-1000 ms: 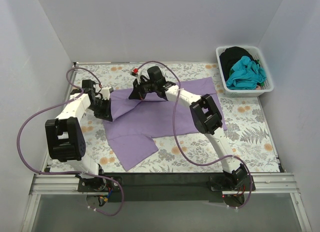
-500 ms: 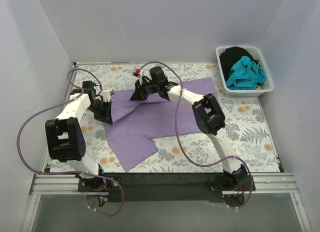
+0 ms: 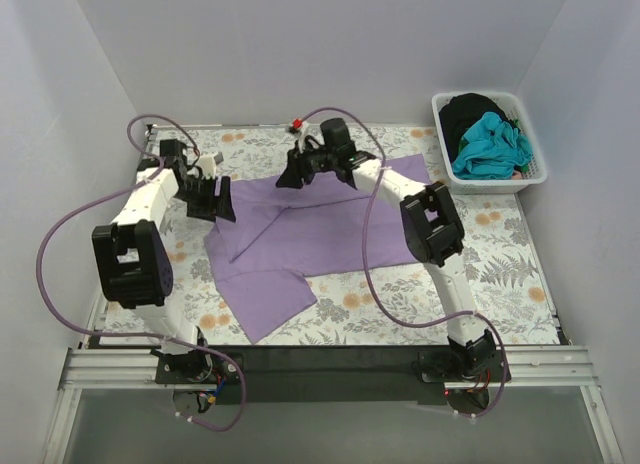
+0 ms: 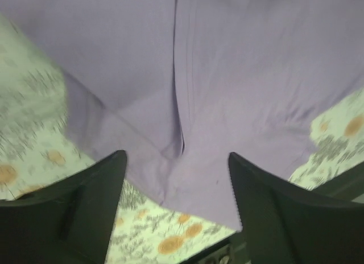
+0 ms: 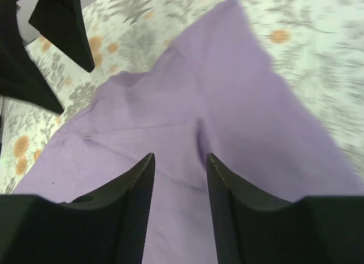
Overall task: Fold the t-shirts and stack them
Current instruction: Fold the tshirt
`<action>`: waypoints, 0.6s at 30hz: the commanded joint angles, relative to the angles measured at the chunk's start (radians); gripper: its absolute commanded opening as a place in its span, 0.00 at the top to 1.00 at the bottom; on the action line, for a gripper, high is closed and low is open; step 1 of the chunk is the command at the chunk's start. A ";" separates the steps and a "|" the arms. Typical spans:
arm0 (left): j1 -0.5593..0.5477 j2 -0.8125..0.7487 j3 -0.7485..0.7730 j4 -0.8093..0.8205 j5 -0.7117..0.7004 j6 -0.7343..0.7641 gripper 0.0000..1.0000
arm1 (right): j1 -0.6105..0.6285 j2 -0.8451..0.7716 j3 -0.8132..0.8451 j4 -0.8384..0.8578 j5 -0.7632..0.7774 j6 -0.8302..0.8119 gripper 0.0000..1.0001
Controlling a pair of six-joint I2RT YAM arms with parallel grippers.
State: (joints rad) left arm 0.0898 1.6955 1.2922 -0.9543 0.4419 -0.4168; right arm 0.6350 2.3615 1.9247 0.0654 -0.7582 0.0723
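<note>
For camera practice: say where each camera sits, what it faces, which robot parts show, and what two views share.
Top external: above, behind the bases, looking down on the table covering; left arm and right arm show.
Left wrist: on its arm, facing down at the lavender t-shirt; open left gripper shows.
Right wrist: likewise above the t-shirt; open right gripper shows.
Shared: both wrist views show that t-shirt.
</note>
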 commanded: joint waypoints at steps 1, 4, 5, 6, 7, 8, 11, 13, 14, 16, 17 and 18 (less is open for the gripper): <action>0.007 0.107 0.164 0.069 0.092 -0.094 0.36 | -0.135 -0.120 0.005 -0.001 0.022 0.029 0.54; 0.004 0.217 0.226 0.123 0.095 -0.143 0.43 | -0.224 -0.177 -0.085 -0.045 0.048 -0.012 0.66; 0.002 0.237 0.234 0.159 0.093 -0.152 0.49 | -0.263 -0.186 -0.107 -0.058 0.049 -0.019 0.74; -0.002 0.259 0.249 0.166 0.090 -0.164 0.51 | -0.280 -0.192 -0.128 -0.105 0.048 -0.031 0.79; -0.007 0.306 0.284 0.169 0.101 -0.183 0.54 | -0.294 -0.192 -0.136 -0.127 0.051 -0.060 0.85; -0.013 0.323 0.297 0.164 0.115 -0.191 0.59 | -0.320 -0.194 -0.139 -0.150 0.059 -0.069 0.93; -0.054 0.352 0.326 0.184 0.155 -0.201 0.57 | -0.357 -0.199 -0.159 -0.225 0.103 -0.138 0.97; -0.076 0.363 0.340 0.186 0.184 -0.198 0.50 | -0.374 -0.194 -0.162 -0.281 0.131 -0.167 0.96; -0.076 0.377 0.352 0.187 0.187 -0.198 0.48 | -0.391 -0.191 -0.159 -0.301 0.143 -0.193 0.96; -0.076 0.392 0.364 0.183 0.179 -0.192 0.47 | -0.408 -0.185 -0.153 -0.338 0.172 -0.215 0.96; -0.106 0.400 0.366 0.178 0.176 -0.188 0.47 | -0.426 -0.182 -0.151 -0.372 0.177 -0.226 0.97; -0.107 0.412 0.374 0.177 0.175 -0.180 0.47 | -0.435 -0.177 -0.148 -0.390 0.184 -0.242 0.97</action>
State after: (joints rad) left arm 0.0032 2.1204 1.6157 -0.7914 0.5781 -0.6018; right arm 0.2279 2.1868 1.7657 -0.2298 -0.6109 -0.0952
